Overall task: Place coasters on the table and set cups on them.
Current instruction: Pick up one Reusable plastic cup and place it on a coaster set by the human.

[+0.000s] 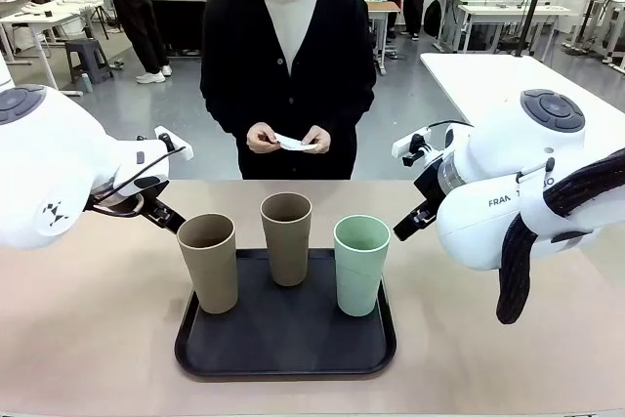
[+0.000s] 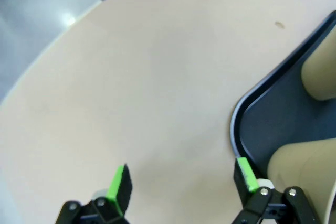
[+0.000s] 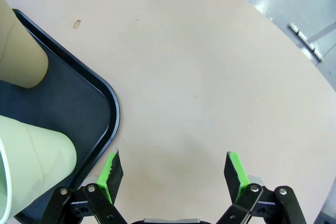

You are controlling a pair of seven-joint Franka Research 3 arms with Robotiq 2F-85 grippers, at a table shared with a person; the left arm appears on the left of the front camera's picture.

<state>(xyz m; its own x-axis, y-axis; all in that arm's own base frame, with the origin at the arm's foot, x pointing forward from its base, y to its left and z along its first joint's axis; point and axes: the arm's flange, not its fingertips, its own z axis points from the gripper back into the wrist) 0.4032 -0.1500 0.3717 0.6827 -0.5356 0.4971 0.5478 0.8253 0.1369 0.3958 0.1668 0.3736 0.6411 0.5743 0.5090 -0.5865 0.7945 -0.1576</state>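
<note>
Left pincer [image 2: 184, 178] and right pincer [image 3: 174, 169] were spread, empty, flanking the black tray [image 1: 283, 370] holding all three cups [image 1: 286, 236]; coasters [image 1: 295, 143] were in the person's hands [image 1: 262, 138], so the call was to wait for them on the surface [image 1: 98, 339], then grip a cup mid-body, upright.

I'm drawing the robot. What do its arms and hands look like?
The left arm and right arm are rounded, white, with grey round caps. The right arm has black lettering and a black cable sleeve. The left hand and right hand are black with green finger pads.
</note>
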